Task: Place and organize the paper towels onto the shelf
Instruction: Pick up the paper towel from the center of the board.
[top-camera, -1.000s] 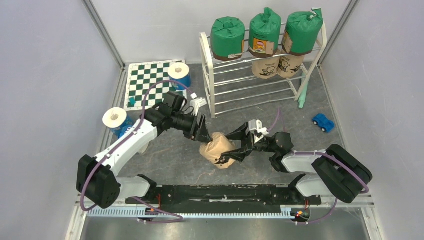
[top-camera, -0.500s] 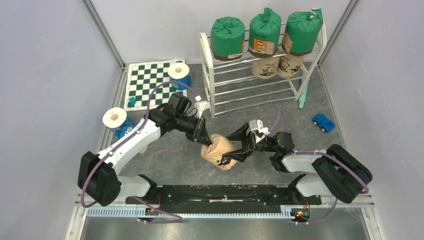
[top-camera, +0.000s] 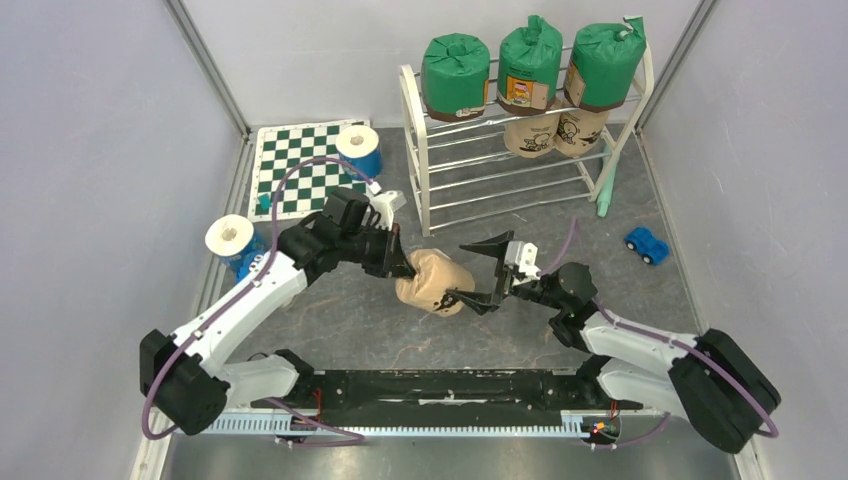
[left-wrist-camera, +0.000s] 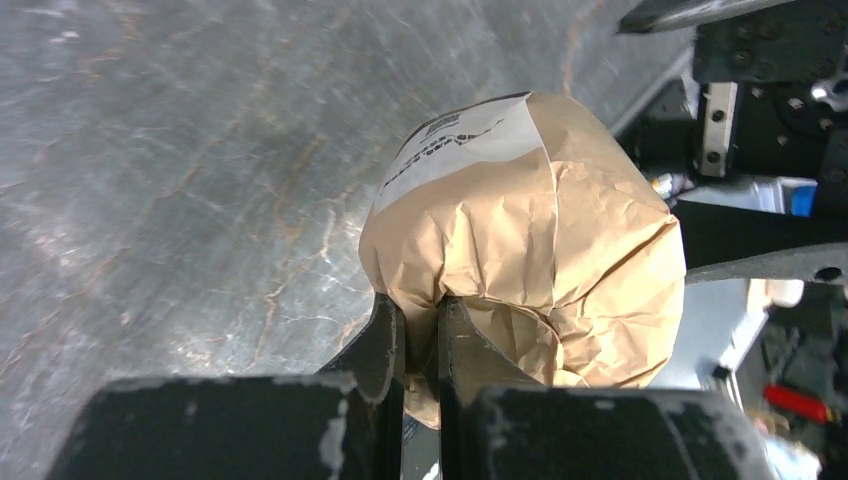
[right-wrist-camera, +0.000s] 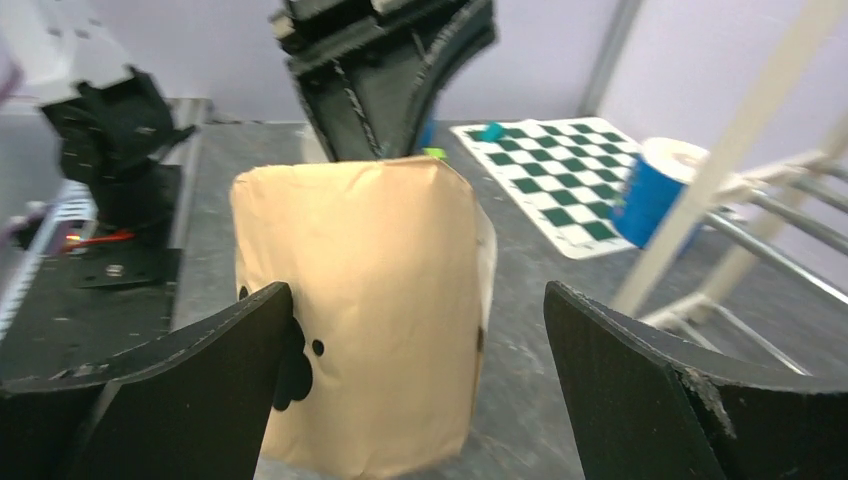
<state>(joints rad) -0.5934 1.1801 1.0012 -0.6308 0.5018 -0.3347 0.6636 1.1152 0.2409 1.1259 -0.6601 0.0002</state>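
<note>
A tan paper-wrapped paper towel roll (top-camera: 432, 282) is held tipped on its side above mid-table. My left gripper (top-camera: 405, 268) is shut on the gathered paper at its end, and the pinch shows in the left wrist view (left-wrist-camera: 420, 305) with the roll (left-wrist-camera: 530, 230) beyond it. My right gripper (top-camera: 478, 272) stands wide open on the roll's right side. Its fingers flank the roll (right-wrist-camera: 360, 310) with a gap on the right. On the shelf (top-camera: 420, 150), three green rolls (top-camera: 528, 65) stand on the top tier and two tan rolls (top-camera: 530, 133) on the tier below.
Two white-and-blue rolls stand at the left, one (top-camera: 358, 150) on the checkered mat (top-camera: 300, 165) and one (top-camera: 232, 243) by the left wall. A blue toy car (top-camera: 647, 244) sits at the right. A teal stick (top-camera: 607, 185) leans by the shelf's right end.
My left gripper closed on the roll's paper end. My right gripper opened off the roll and shifted slightly up in the top view. The roll shifted slightly up and left.
</note>
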